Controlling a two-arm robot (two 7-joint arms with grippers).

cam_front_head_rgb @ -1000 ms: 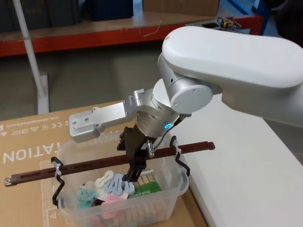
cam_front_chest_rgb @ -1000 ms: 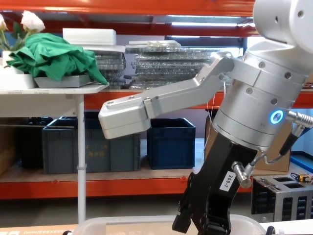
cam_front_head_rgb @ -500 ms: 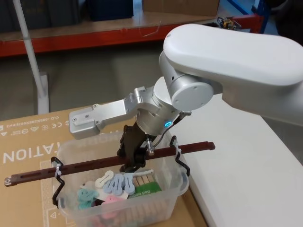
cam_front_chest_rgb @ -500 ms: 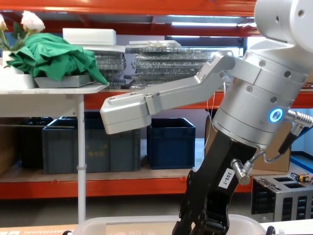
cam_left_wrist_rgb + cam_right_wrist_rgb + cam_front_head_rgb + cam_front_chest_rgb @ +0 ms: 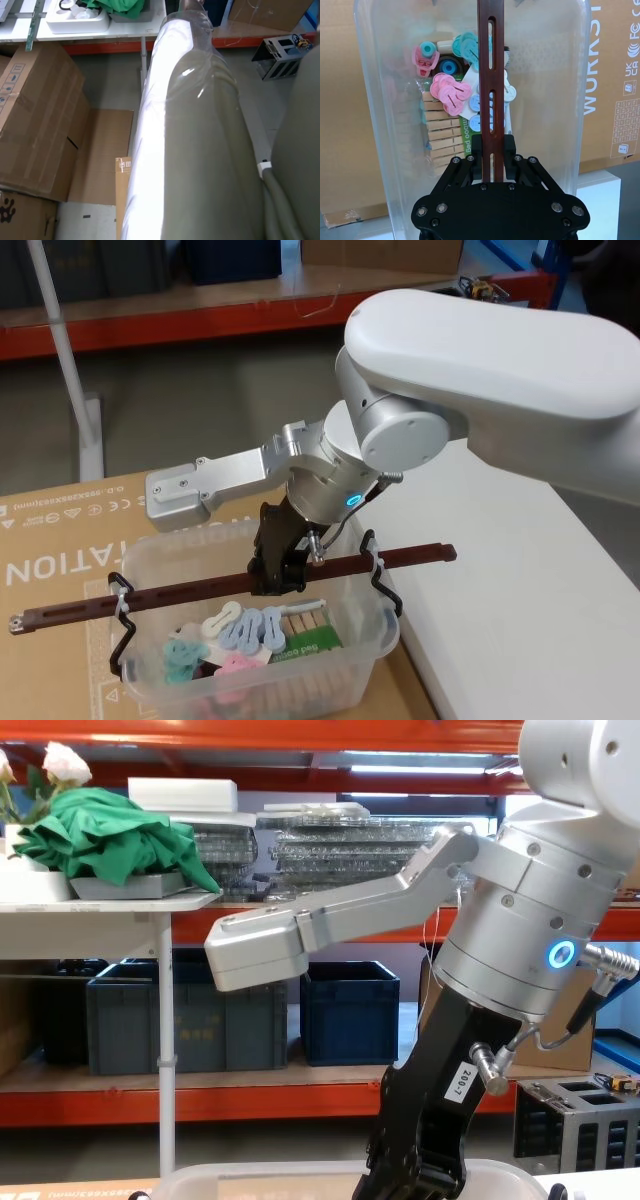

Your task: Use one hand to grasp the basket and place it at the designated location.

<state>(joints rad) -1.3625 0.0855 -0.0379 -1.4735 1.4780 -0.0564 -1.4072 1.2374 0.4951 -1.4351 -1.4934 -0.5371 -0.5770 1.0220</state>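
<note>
The basket (image 5: 338, 677), a clear plastic tub, sits on a cardboard box and holds wooden clothespins and pastel clips. A reddish-brown bar handle (image 5: 180, 592) lies across its rim, fastened with white ties. My right gripper (image 5: 278, 577) reaches down from above at the bar's middle. In the right wrist view the black fingers (image 5: 477, 146) press both sides of the handle (image 5: 491, 60), so the right gripper (image 5: 493, 147) is shut on it over the basket (image 5: 555, 100). The chest view shows the right gripper (image 5: 412, 1178) dipping in front of the basket's far rim.
The cardboard box (image 5: 60, 530) under the basket spreads to the left. A white table (image 5: 520, 600) lies right of the basket. An orange shelf rail (image 5: 200, 320) and a white pole (image 5: 60, 350) stand behind. Blue crates (image 5: 350, 1010) sit on the low shelf.
The right gripper has closed on the bar handle. The basket and its handle stay where they were.
</note>
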